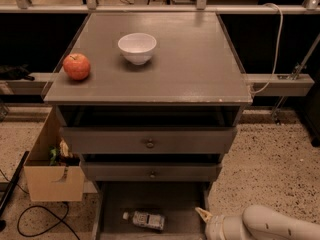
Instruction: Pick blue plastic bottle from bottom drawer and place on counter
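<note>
Claw [207, 220] low at the right edge of the bottom drawer [167, 198], its opening impossible to tell, apart from the bottle [145, 220] lying sideways inside; a crooked reach could send it rolling.

Single view, set high in front of cabinet, tilted down, facing drawer fronts square-on. Medium range: desk [190, 59] fills upper half of frame, bottom drawer [170, 199] cut by lower edge, speckled floor visible on both sides. Hand [205, 217] at lower right of centre, partly cropped by bottom edge.
</note>
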{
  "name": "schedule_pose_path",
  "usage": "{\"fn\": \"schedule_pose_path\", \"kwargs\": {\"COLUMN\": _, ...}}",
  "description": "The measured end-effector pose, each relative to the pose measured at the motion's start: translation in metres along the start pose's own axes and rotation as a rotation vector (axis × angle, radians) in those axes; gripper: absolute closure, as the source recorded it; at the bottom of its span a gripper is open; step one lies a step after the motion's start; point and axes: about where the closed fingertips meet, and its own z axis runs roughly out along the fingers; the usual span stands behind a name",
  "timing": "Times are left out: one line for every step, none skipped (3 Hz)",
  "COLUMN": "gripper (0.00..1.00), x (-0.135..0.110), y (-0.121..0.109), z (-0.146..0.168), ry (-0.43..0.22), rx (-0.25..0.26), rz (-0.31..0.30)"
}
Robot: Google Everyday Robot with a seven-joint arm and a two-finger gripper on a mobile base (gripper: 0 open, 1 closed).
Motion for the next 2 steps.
{"fn": "schedule_pose_path", "kwargs": {"gripper": 0.0, "x": 0.0, "y": 0.0, "z": 0.003, "ry": 0.0, "rx": 0.006, "rz": -0.004}}
{"fn": "schedule_pose_path", "kwargs": {"gripper": 0.0, "x": 0.001, "y": -0.015, "z": 0.036, "ry": -0.013, "rx": -0.011, "rz": 0.003}}
